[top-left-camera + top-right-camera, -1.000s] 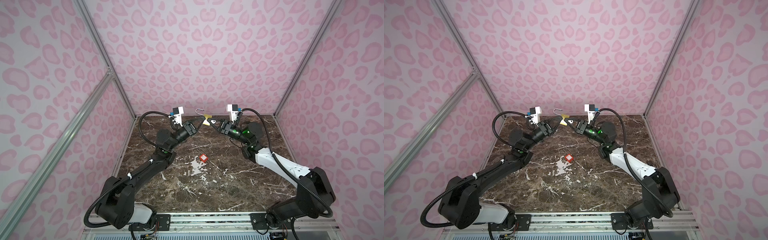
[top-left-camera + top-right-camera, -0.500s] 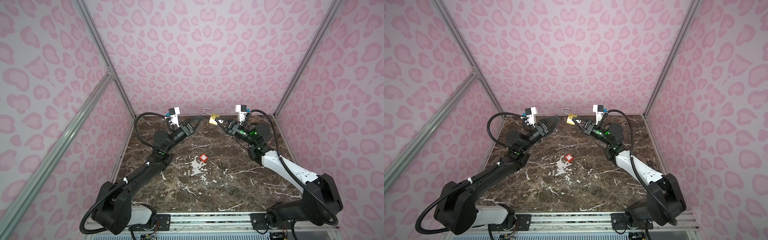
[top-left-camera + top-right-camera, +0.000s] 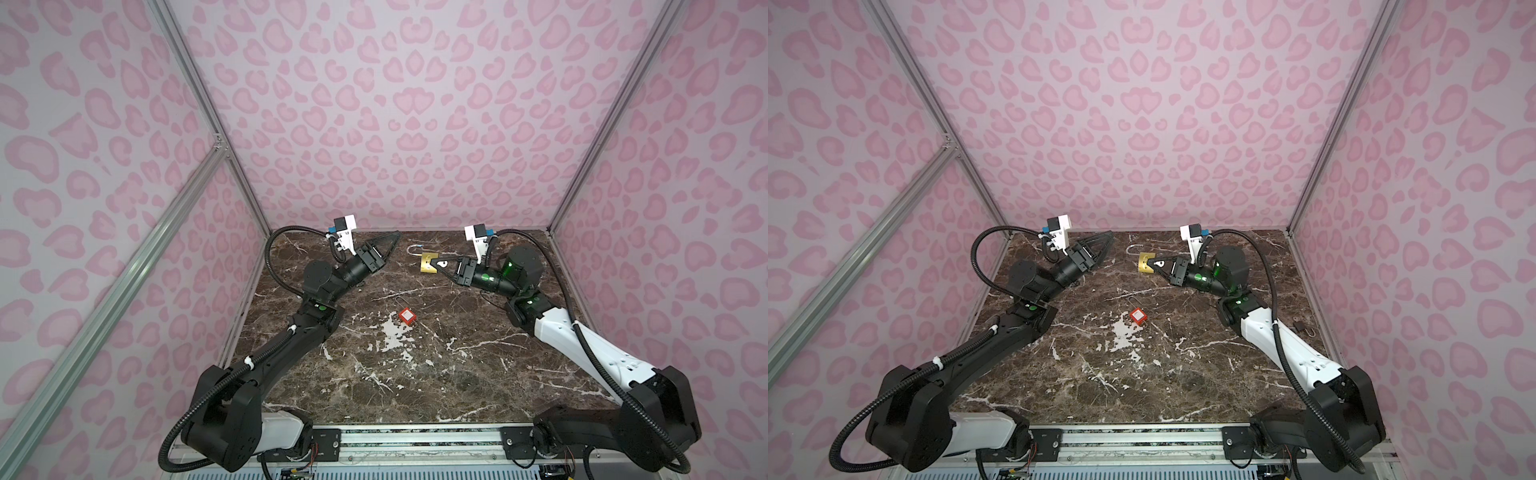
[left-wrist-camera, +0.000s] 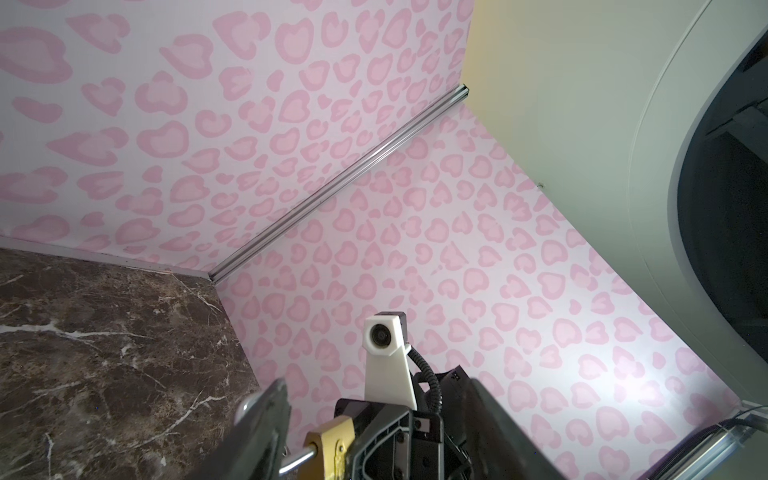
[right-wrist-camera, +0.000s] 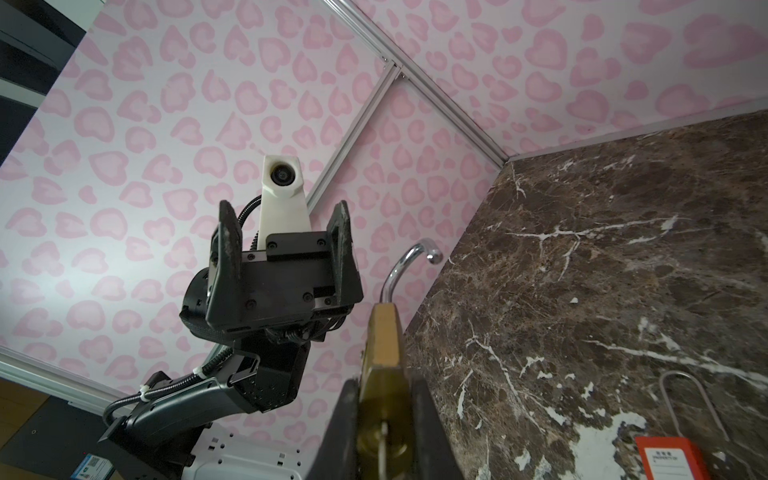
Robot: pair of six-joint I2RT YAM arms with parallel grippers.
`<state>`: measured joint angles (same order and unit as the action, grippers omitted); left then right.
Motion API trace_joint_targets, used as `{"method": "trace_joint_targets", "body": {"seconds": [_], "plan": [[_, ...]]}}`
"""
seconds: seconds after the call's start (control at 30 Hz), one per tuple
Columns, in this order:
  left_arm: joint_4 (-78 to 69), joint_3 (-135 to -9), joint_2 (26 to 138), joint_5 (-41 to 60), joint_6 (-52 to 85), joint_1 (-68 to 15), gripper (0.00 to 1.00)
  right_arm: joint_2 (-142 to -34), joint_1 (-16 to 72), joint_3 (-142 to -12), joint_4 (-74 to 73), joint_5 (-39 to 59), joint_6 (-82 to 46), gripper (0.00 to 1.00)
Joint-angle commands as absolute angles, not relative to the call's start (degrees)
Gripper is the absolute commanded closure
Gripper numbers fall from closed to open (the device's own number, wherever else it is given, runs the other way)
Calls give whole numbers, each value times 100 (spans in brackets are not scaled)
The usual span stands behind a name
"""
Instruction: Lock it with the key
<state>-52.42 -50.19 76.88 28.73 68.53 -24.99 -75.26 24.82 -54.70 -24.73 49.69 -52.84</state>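
A brass padlock [image 3: 425, 261] [image 3: 1145, 262] hangs above the back of the marble table, and my right gripper [image 3: 433, 265] [image 3: 1151, 266] is shut on its body. Its silver shackle [image 3: 411, 248] [image 5: 405, 259] stands open, pointing toward the left arm. In the right wrist view the padlock [image 5: 384, 345] sits between my right gripper's [image 5: 384, 399] dark fingers. A thin silvery key [image 5: 381, 436] shows in its underside. My left gripper [image 3: 392, 245] [image 3: 1105, 245] [image 5: 284, 210] is open and empty, a short way left of the shackle. The left wrist view shows the padlock [image 4: 332, 444] just beyond my left gripper [image 4: 374, 386].
A small red padlock [image 3: 407, 316] [image 3: 1137, 316] [image 5: 673, 461] with a long thin shackle [image 5: 685, 390] lies mid-table. A small dark lock [image 3: 1299, 324] lies by the right wall. Pink-patterned walls close in the back and both sides.
My left gripper has opened and let go at the padlock. My right gripper has carried the padlock to the right and a little lower, away from the left fingers.
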Motion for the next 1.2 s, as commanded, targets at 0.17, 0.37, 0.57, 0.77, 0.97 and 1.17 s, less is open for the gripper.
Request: {"method": "trace_joint_targets", "body": {"seconds": [0.17, 0.37, 0.57, 0.77, 0.97, 1.17], "plan": [[-5607, -5051, 7874, 2947, 7058, -2534, 32, -7841, 2660, -5833, -3055, 5341, -5409, 100], [-5590, -5045, 7875, 2962, 7058, -2561, 32, -7991, 2649, -6002, -3401, 5327, -5638, 100], [-5590, -5063, 7901, 2997, 7067, -2589, 33, -8158, 2635, -6128, -3691, 5329, -5858, 100], [-5572, -5065, 7888, 3006, 7067, -2597, 61, -8218, 2570, -6118, -3881, 5239, -5956, 100], [-5590, -5018, 7899, 2988, 7067, -2593, 84, -8184, 2540, -6101, -3982, 5280, -6088, 100], [-5608, -5020, 7906, 3000, 7043, -2606, 96, -8239, 2532, -5979, -4355, 5270, -6412, 100]]}}
